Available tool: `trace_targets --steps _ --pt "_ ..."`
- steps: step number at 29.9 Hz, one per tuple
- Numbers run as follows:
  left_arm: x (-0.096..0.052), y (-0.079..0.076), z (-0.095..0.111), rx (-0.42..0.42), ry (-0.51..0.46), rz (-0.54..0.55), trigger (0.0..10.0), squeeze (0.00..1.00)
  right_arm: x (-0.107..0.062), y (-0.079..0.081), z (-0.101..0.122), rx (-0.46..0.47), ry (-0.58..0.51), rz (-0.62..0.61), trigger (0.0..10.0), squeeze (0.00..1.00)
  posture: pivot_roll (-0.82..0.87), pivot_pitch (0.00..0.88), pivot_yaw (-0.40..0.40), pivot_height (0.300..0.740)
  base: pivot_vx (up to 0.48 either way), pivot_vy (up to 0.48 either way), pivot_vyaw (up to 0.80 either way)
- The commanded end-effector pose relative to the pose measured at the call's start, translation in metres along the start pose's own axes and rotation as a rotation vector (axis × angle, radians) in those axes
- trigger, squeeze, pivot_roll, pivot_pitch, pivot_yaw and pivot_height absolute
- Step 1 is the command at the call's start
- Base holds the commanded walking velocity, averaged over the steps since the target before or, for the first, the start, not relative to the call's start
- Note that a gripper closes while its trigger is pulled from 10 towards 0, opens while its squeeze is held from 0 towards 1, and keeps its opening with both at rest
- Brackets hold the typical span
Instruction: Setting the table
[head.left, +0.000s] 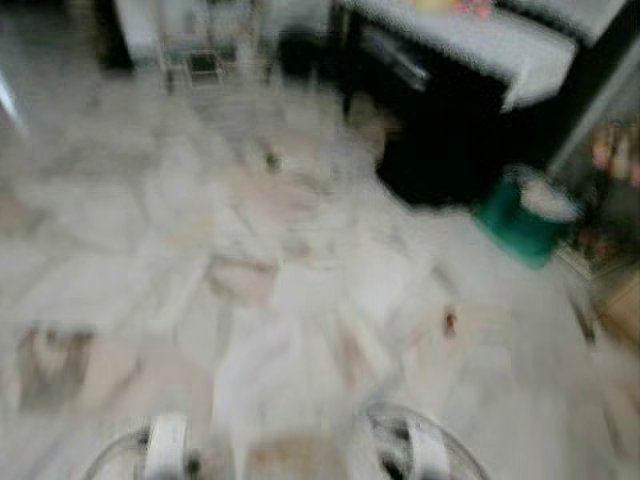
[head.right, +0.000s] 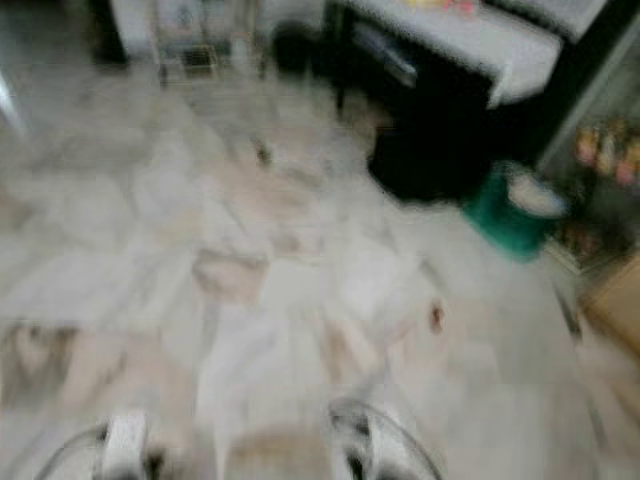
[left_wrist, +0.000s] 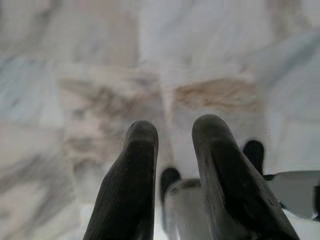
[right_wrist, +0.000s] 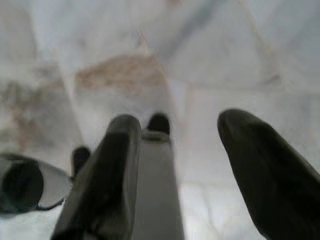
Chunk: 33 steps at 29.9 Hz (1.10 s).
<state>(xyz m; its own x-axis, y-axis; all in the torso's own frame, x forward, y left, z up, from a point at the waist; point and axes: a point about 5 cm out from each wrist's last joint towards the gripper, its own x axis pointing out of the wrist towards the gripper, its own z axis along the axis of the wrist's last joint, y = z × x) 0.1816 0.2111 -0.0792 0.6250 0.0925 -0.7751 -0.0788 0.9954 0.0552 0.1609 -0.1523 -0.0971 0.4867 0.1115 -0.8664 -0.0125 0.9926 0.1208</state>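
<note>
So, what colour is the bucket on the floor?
Green bucket, with a pale top; clearest in the left eye view.

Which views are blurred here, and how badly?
Both eye views are heavily motion-smeared: the pale marble floor and green tub lack edges. Left wrist view: black fingers fairly sharp, floor soft. Right wrist view: fingers and floor both soft.

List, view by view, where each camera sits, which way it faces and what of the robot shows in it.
Left eye view: on the head, facing forward and down at the blurred marble floor, the green bin and the white-topped table.
Right eye view: the same scene, shifted slightly sideways.
Left wrist view: on the left arm, looking along the left gripper, fingers slightly apart, at the floor.
Right wrist view: on the right arm, looking along the right gripper, fingers wide apart, at the floor.
All four views share the floor.
</note>
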Motion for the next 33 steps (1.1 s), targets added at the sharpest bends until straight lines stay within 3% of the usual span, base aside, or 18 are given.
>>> trace_targets --steps 1,20,33 --pt "-0.0028 0.0054 -0.0102 0.010 0.033 0.013 10.0 0.00 0.0012 0.0050 0.0047 -0.004 -0.014 0.012 10.0 0.00 0.10 0.000 -0.090 0.740 0.000 0.000 -0.59" --pt "-0.0038 0.0045 -0.0153 0.011 0.051 0.015 10.0 0.00 0.0012 0.0047 0.0050 -0.017 -0.012 0.016 10.0 0.00 0.10 0.000 -0.092 0.740 0.000 0.000 -0.59" --pt "-0.0032 0.0054 -0.0126 -0.030 0.040 0.026 10.0 0.00 0.0012 0.0049 0.0052 -0.018 -0.013 0.014 10.0 0.00 0.10 0.000 -0.090 0.740 0.000 0.000 -0.59"
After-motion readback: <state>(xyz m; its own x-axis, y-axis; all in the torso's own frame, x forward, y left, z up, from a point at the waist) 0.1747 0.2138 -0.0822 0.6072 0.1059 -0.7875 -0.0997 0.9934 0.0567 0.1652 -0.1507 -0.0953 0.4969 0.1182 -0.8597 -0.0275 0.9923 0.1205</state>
